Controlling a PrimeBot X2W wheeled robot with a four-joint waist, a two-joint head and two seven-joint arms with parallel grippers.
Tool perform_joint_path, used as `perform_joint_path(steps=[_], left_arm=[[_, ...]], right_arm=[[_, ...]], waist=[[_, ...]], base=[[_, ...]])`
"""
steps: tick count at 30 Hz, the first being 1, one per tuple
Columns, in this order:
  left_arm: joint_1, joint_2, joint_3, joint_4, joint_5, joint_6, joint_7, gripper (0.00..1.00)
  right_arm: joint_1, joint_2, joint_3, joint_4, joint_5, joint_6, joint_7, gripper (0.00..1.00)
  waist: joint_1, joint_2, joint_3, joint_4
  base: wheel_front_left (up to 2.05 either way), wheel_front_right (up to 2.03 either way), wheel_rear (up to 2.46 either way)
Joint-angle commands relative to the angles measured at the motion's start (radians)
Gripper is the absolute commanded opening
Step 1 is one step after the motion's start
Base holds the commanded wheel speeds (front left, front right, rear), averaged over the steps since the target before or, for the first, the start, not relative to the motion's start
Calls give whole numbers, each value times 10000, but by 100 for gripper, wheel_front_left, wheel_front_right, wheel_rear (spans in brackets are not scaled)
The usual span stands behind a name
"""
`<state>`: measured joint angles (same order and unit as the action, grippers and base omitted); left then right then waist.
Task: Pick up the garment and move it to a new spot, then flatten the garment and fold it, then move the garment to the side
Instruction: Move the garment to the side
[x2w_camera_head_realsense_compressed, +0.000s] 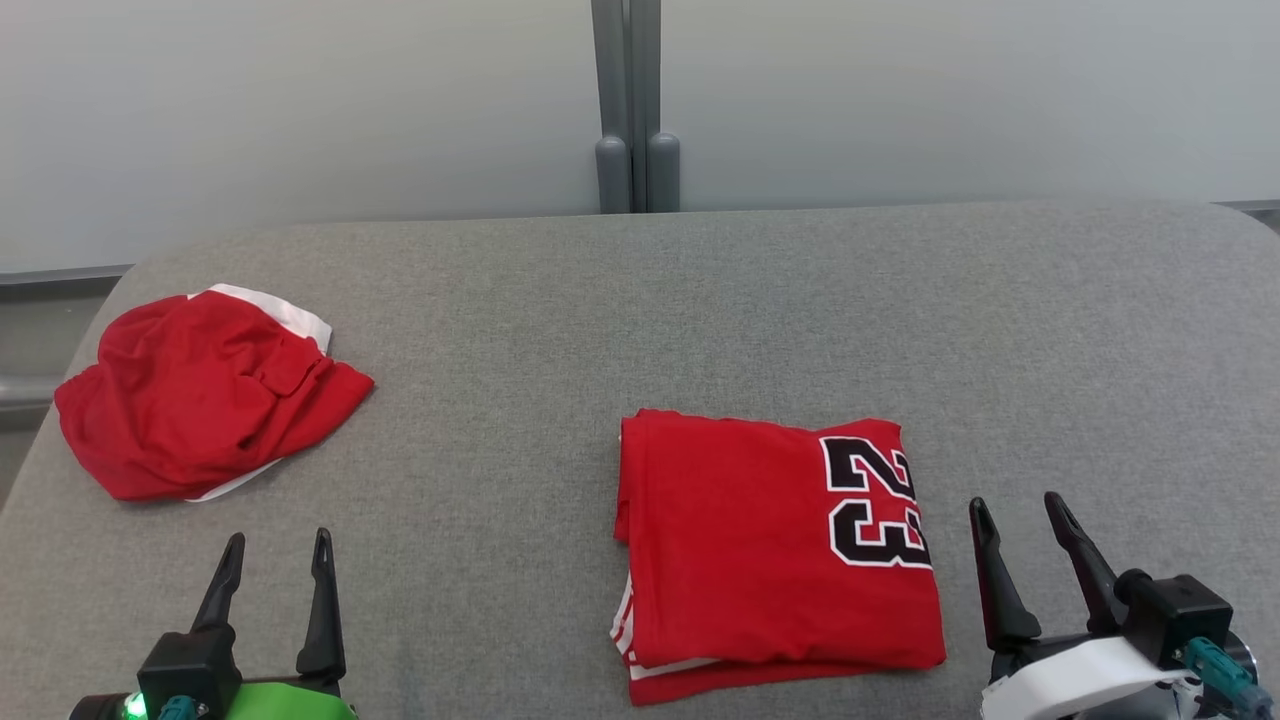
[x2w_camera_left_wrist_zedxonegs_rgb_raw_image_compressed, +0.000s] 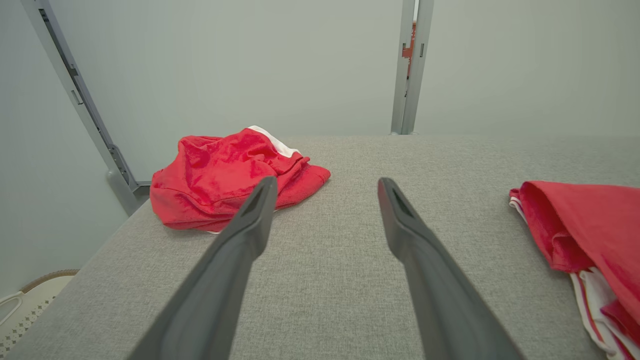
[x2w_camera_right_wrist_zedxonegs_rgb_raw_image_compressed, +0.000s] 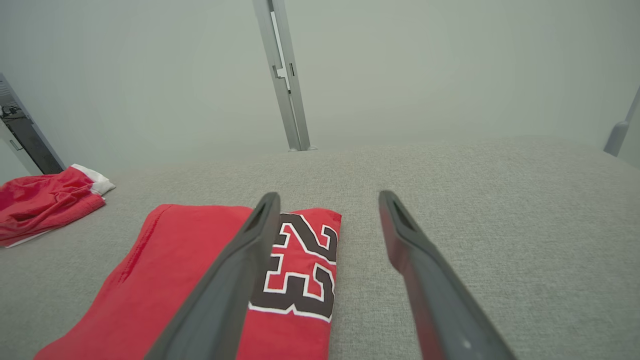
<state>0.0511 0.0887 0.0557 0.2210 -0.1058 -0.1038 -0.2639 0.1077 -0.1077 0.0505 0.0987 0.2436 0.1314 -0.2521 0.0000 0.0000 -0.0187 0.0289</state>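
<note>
— What's closest to us?
— The two grippers, on the near side of the folded jersey (x2w_camera_head_realsense_compressed: 760, 540). The right gripper (x2w_camera_head_realsense_compressed: 1016, 501) sits just off the jersey's right edge with its fingers spread wide. It holds nothing and stays clear of the cloth. The left gripper (x2w_camera_head_realsense_compressed: 278, 538) is well to the jersey's left, spread the same way and empty. Both bodies are cut off at the bottom of the head view.

— And the jersey itself?
— It lies flat on the grey table (x2w_camera_head_realsense_compressed: 600, 320), a neat red rectangle. A black "23" edged in white is turned sideways along its right side. The layers underneath are mostly hidden, and only some white striping peeks out at its near left corner. From the right wrist, one finger covers part of the number. From the left wrist, the jersey runs off the picture's edge, so just its folded left side shows.

— Anything further off?
— Far to the jersey's left and a little beyond it lies a crumpled red garment (x2w_camera_head_realsense_compressed: 190, 400) with white trim. It's bunched up, so I can't tell what kind it is. Beyond the jersey, past the table's far edge, a grey post (x2w_camera_head_realsense_compressed: 630, 120) stands against a pale wall. Further left again of the jersey, down below table level, a pale basket (x2w_camera_left_wrist_zedxonegs_rgb_raw_image_compressed: 25, 305) is clipped by the corner of the left wrist view.
</note>
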Motion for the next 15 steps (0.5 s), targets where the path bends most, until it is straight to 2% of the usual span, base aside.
perform_joint_path(steps=[1,8,15], left_arm=[[-146,62,-18,5,20,58,-4,100],[-286,49,-82,56,28,41,-4,100],[-517,-30,-227,81,67,28,-4,100]], right_arm=[[-254,-25,40,48,-34,-16,21,100],[-1192,-188,400,549,-41,-16,221,100],[-2209,-227,541,1694,-231,-16,768,100]], waist=[[0,0,25,13],[0,0,239,89],[0,0,628,278]], base=[[0,0,0],[0,0,0],[0,0,0]])
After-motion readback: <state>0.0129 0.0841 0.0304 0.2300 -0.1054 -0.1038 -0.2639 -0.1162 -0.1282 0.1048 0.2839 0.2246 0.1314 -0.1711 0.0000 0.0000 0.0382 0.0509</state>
